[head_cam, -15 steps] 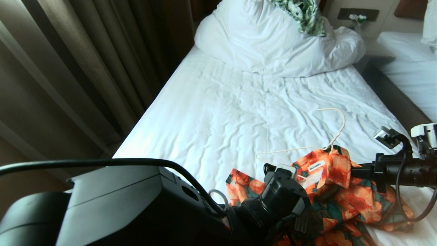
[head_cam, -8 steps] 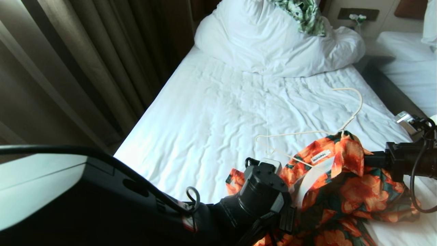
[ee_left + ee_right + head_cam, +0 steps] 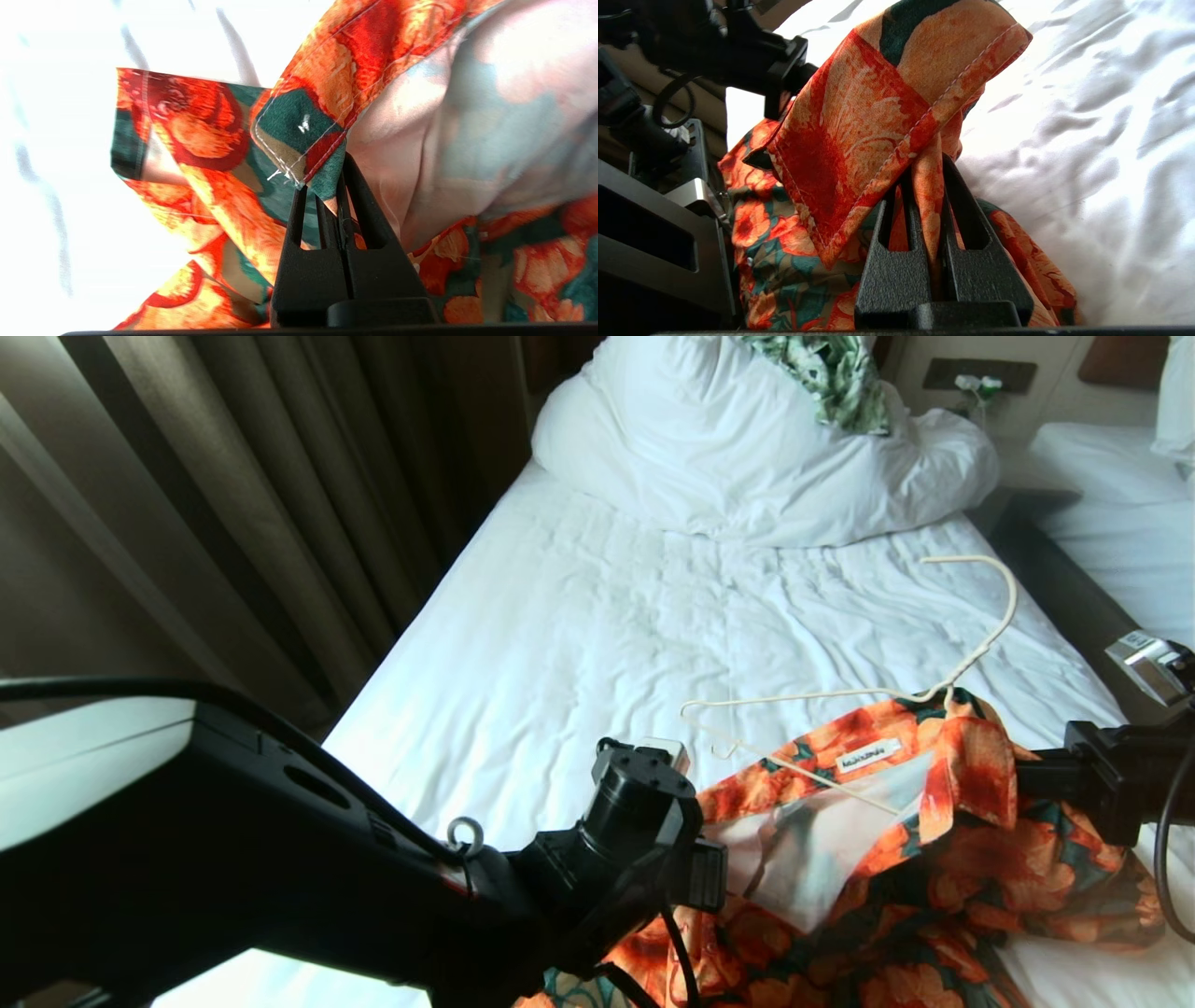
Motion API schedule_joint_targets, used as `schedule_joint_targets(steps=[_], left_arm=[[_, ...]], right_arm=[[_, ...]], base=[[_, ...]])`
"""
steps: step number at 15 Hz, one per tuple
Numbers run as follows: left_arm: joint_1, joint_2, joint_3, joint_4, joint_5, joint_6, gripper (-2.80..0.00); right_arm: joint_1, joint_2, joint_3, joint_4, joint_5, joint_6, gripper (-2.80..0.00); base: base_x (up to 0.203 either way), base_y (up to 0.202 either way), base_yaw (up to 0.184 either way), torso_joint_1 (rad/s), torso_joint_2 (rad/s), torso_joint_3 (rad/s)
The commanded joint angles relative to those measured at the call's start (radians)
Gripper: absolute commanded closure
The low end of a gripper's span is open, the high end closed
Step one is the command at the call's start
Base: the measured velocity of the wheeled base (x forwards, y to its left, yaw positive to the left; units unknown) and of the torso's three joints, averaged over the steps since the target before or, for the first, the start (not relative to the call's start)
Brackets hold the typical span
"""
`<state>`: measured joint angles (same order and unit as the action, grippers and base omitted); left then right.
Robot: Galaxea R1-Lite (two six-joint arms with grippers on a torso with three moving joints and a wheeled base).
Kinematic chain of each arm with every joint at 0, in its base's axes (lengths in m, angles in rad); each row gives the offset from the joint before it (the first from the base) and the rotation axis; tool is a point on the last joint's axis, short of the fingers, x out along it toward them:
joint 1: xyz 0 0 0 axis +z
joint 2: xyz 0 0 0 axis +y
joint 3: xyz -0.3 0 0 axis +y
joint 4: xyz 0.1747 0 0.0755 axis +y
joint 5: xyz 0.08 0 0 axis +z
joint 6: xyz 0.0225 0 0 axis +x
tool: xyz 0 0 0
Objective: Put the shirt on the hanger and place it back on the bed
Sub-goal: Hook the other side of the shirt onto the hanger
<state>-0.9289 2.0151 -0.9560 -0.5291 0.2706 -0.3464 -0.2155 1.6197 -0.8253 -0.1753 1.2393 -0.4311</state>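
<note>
Cloth is being stretched between two pincers at the near end of the bed [image 3: 597,644]. The left gripper [image 3: 327,196] is pinching a stitched front corner of the shirt [image 3: 943,859], its jaws pressed together on the fabric. The right gripper [image 3: 927,196] is doing the same on the other side, clamped on a fold just beside the collar flap. Between them the neck is gaping, showing the pale lining and the white label [image 3: 868,756].

The hanger [image 3: 878,695] is sitting partly inside that opening. Its right shoulder is tucked under the collar on the right gripper's side, while its left shoulder is poking out bare over the sheet, and its hook is curving up over the mattress towards the heaped duvet [image 3: 747,457]. The lower part of the shirt is bunching on the sheet near the foot of the bed.

To my eye the hanging step is about half done: one shoulder dressed, one still to go. The next move is probably calling for the left gripper to carry its corner up and over the bare wire end, keeping the cloth taut so the hanger is not dragged out of the far side. After that the shirt needs laying flat on the bed.
</note>
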Motion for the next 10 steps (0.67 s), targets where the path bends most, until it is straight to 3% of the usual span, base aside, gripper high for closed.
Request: schedule_joint_targets(steps=[1, 7, 10], left_arm=[[0.037, 0.002, -0.006, -0.003, -0.001, 0.003, 0.00], [0.105, -0.078, -0.049, 0.010, -0.008, 0.082, 0.00], [0.115, -0.173, -0.066, 0.096, -0.004, 0.105, 0.00]], right_arm=[[-0.001, -0.027, 0.025, -0.003, 0.021, -0.004, 0.00], [0.001, -0.091, 0.107, -0.009, 0.089, -0.041, 0.00], [0.001, -0.098, 0.109, -0.009, 0.088, -0.043, 0.00]], base=[[0.000, 0.000, 0.000, 0.000, 0.00, 0.000], [0.000, 0.000, 0.000, 0.000, 0.00, 0.000], [0.000, 0.000, 0.000, 0.000, 0.00, 0.000]])
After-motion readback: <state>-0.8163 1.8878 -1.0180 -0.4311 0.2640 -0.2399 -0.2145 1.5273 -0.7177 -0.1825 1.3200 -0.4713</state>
